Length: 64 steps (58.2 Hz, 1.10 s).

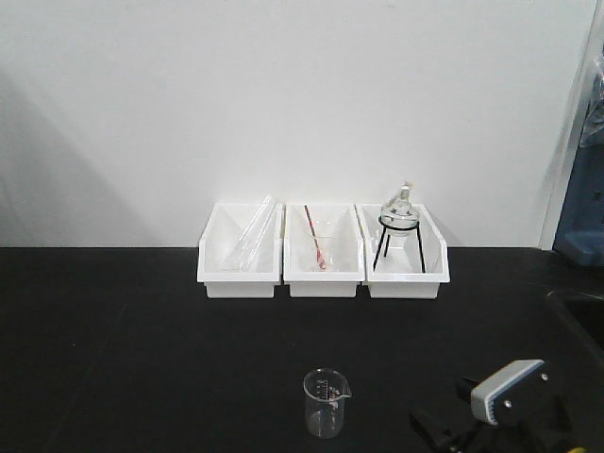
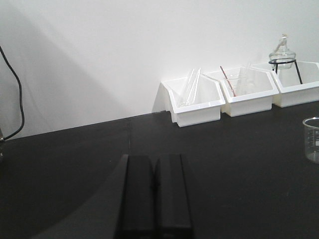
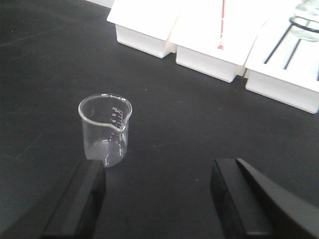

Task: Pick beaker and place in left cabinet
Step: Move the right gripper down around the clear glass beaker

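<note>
Pointing across the black worktop (image 2: 75, 164), the left pincer (image 2: 154, 199) has its two fingers pressed together, gripping nothing. The beaker (image 3: 105, 130) stands upright on the worktop at six o'clock from the middle white bin (image 1: 324, 283). The right pincer (image 3: 158, 184) gapes wide, with the beaker at eleven o'clock of its gap, just ahead of one finger (image 3: 82, 199).

Along the back of the counter (image 1: 113, 340), against the wall (image 1: 283, 94), we have a row. The left bin (image 1: 240, 278) has glass tubes (image 1: 253, 236) leaning inside it. Right beside it, the middle bin (image 1: 324, 281) holds a thin rod (image 1: 314, 241). Then comes the right bin (image 1: 406, 283), and in it a flask (image 1: 399, 208) sits on a tripod (image 1: 397, 247). Out front, well apart from the row, the beaker (image 1: 327, 403) stands upright before the middle bin. The right gripper (image 3: 157, 172) is near it, to its right.
</note>
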Motion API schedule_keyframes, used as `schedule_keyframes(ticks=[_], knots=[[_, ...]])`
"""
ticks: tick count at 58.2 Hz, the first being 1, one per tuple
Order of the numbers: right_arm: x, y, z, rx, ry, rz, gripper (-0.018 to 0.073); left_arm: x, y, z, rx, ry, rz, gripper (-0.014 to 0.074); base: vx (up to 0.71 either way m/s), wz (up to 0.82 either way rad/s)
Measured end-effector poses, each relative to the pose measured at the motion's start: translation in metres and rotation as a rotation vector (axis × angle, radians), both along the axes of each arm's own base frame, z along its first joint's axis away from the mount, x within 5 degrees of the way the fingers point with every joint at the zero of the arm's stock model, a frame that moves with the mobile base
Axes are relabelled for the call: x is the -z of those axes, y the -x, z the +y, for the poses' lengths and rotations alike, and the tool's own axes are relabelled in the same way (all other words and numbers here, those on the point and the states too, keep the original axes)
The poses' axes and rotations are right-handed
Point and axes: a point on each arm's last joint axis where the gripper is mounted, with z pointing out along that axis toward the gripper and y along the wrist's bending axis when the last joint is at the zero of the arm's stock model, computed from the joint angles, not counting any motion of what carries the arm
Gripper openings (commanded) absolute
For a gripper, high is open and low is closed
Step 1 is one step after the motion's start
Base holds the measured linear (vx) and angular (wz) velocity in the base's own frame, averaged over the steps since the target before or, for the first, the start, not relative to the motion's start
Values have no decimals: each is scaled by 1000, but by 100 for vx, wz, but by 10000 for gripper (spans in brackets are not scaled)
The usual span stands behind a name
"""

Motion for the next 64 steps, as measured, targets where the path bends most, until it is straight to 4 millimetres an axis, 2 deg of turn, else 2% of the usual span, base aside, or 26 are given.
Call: schedule_keyframes(ticks=[5, 12, 28, 37, 64], knots=[[7, -18, 3, 1, -30, 30, 558, 0, 0, 0, 0, 0, 0, 1, 0, 0], [18, -33, 11, -25, -77, 45, 558, 0, 0, 0, 0, 0, 0, 1, 0, 0], [41, -52, 53, -155, -78, 73, 558, 0, 0, 0, 0, 0, 0, 1, 0, 0], [52, -62, 70, -194, -75, 82, 558, 0, 0, 0, 0, 0, 0, 1, 0, 0], [81, -108, 89, -212, -71, 58, 558, 0, 0, 0, 0, 0, 0, 1, 0, 0]])
